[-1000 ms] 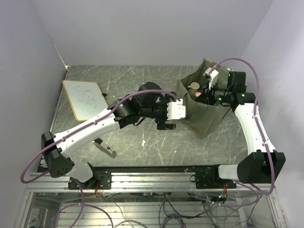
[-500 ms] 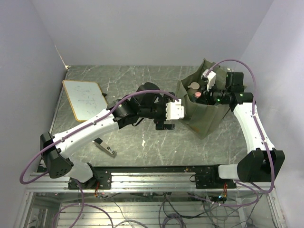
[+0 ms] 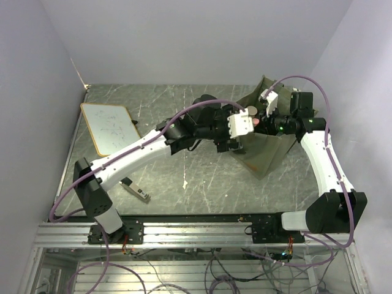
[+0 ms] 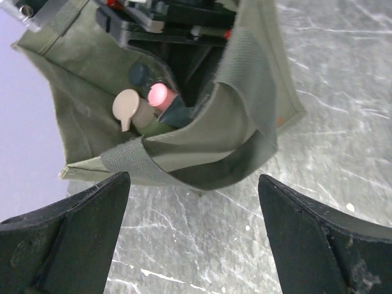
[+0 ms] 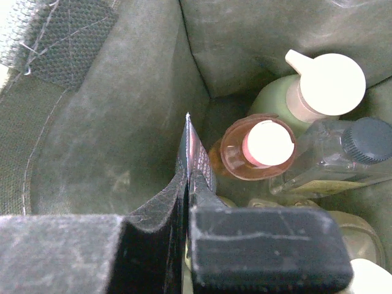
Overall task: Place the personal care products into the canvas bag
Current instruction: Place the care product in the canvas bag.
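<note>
- Top view: the left gripper (image 3: 231,144) hangs just off the near-left side of the canvas bag (image 3: 264,156), a boxy olive-green tote. The right gripper (image 3: 268,120) is down in the bag's mouth.
- Well to the left of the left gripper, the table (image 3: 184,104) carries one white board (image 3: 109,127) with a yellow edge. Its faint marks are too small to read. One slim black-and-silver gadget (image 3: 136,190) lies there too.
- Left wrist view: the fingers (image 4: 73,236) are spread wide with nothing between them.
- Straight ahead of them the bag shows one strap handle (image 4: 245,86) and a small orange mark (image 4: 280,120).
- Three caps show in its mouth: a beige pump cap (image 4: 125,107), a pink cap (image 4: 160,95) and a dark cap (image 4: 139,73).
- Right wrist view: the fingers (image 5: 269,245) are pressed together inside the bag. Something thin is pinched at their tips.
- Ahead and to their right stand three bottles: a pale green bottle (image 5: 275,101) with a white pump top, an amber bottle (image 5: 236,159) with a pink cap, and a clear bottle (image 5: 324,156) with a black ribbed cap. The label strip on the clear one is unreadable.
</note>
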Available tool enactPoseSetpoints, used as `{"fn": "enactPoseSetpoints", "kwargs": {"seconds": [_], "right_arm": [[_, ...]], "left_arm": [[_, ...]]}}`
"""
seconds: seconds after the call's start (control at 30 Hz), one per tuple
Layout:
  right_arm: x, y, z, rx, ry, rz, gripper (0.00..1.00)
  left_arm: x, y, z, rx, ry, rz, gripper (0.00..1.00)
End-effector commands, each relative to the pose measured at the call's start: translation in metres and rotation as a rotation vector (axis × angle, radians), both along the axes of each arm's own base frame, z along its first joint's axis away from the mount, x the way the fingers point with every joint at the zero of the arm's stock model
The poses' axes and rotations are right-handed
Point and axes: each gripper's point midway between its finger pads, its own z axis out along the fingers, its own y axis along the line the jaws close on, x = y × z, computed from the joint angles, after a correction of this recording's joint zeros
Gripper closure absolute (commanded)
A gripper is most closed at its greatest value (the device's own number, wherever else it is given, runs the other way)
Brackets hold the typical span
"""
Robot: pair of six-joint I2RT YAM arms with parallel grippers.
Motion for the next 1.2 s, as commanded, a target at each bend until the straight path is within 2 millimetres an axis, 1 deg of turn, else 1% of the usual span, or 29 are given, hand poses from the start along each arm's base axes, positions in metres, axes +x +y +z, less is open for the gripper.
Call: {"fn": "enactPoseSetpoints", "kwargs": {"seconds": [0.0, 0.13, 0.2, 0.3, 0.33, 0.4, 0.47, 0.53, 0.57, 0.63, 0.7, 0.73, 0.87, 0.97, 1.17], "right_arm": [[0.004, 0.002, 0.016, 0.009, -0.021, 0.002, 1.0], [0.002, 0.002, 0.017, 0.008, -0.026, 0.008, 1.0], [0.002, 0.003, 0.016, 0.01, -0.03, 0.007, 1.0], [0.002, 0.004, 0.015, 0.019, -0.03, 0.009, 1.0], [0.003, 0.005, 0.014, 0.023, -0.026, 0.012, 1.0], [0.004, 0.006, 0.012, 0.028, -0.018, 0.015, 1.0], [0.005, 0.006, 0.01, 0.029, -0.005, 0.021, 1.0], [0.005, 0.006, 0.009, 0.027, -0.001, 0.024, 1.0], [0.005, 0.006, 0.008, 0.024, -0.001, 0.026, 1.0], [0.005, 0.005, 0.006, 0.015, 0.004, 0.028, 1.0], [0.004, 0.005, 0.003, 0.008, 0.017, 0.037, 1.0], [0.004, 0.005, 0.001, 0.005, 0.023, 0.039, 1.0], [0.003, 0.004, -0.006, -0.002, 0.05, 0.047, 0.99], [0.003, 0.004, -0.011, -0.002, 0.063, 0.049, 0.99], [0.0, 0.005, -0.018, 0.003, 0.092, 0.042, 0.97]], "left_arm": [[0.039, -0.01, 0.014, -0.101, 0.01, 0.193, 0.03], [0.062, -0.012, -0.001, -0.141, 0.066, 0.314, 0.03], [0.066, -0.016, -0.01, -0.147, 0.102, 0.325, 0.03], [0.065, -0.028, -0.02, -0.155, 0.153, 0.303, 0.09], [0.064, -0.031, -0.023, -0.157, 0.168, 0.298, 0.12], [0.066, -0.036, -0.028, -0.158, 0.191, 0.303, 0.23], [0.068, -0.038, -0.033, -0.156, 0.202, 0.308, 0.35], [0.068, -0.038, -0.033, -0.158, 0.206, 0.302, 0.48], [0.067, -0.038, -0.031, -0.16, 0.208, 0.296, 0.55], [0.063, -0.038, -0.024, -0.169, 0.207, 0.273, 0.73], [0.059, -0.035, -0.011, -0.184, 0.202, 0.258, 0.9], [0.058, -0.034, -0.003, -0.195, 0.195, 0.255, 0.93], [0.055, -0.026, 0.028, -0.242, 0.16, 0.25, 0.93], [0.052, -0.021, 0.045, -0.269, 0.153, 0.243, 0.93], [0.043, -0.019, 0.057, -0.287, 0.165, 0.21, 0.93]]}}
